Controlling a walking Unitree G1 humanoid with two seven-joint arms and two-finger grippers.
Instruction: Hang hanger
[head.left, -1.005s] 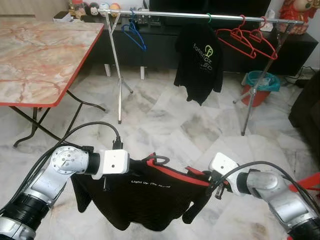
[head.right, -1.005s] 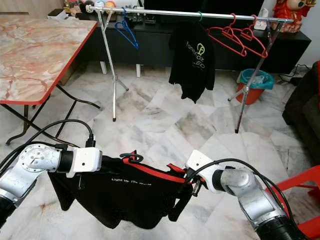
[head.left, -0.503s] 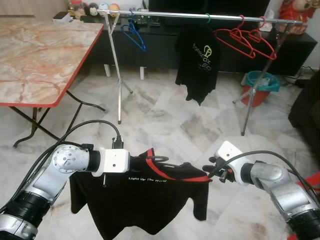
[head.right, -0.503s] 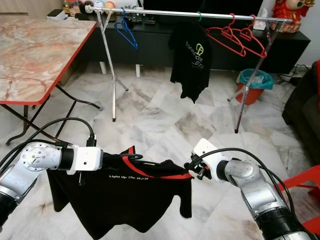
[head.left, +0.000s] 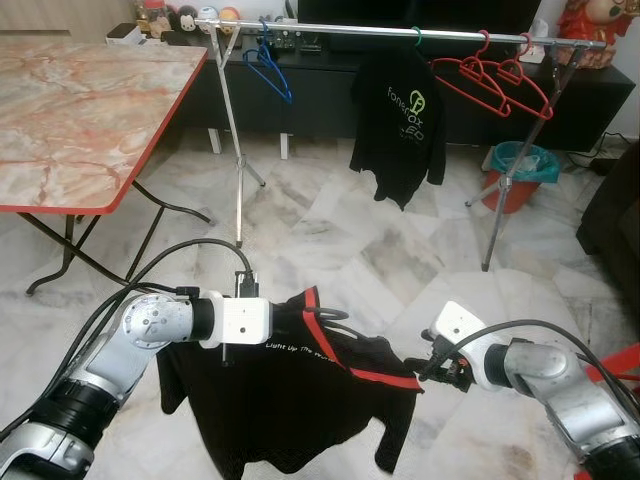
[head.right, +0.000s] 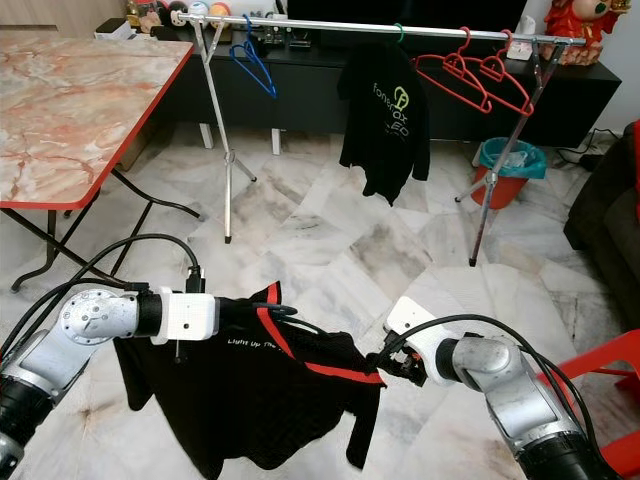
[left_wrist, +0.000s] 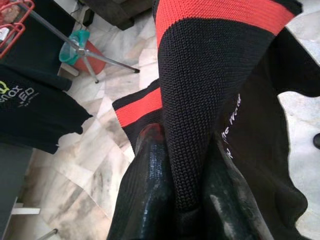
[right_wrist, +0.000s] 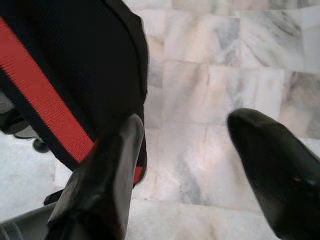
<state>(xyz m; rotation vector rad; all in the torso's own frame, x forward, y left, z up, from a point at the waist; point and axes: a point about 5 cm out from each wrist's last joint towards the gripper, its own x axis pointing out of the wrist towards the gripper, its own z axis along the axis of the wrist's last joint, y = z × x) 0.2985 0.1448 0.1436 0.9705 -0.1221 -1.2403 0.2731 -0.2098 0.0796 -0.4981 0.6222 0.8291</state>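
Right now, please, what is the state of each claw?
Left claw: closed on the black shirt, at its collar.
Right claw: open, holding nothing, beside the shirt's red-trimmed edge.

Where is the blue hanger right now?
The blue hanger hangs near the left end of the clothes rail, left of the hung black shirt.

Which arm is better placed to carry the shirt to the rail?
Left. The left tool is clamped on the shirt near its collar; the right tool is open beside the shirt.
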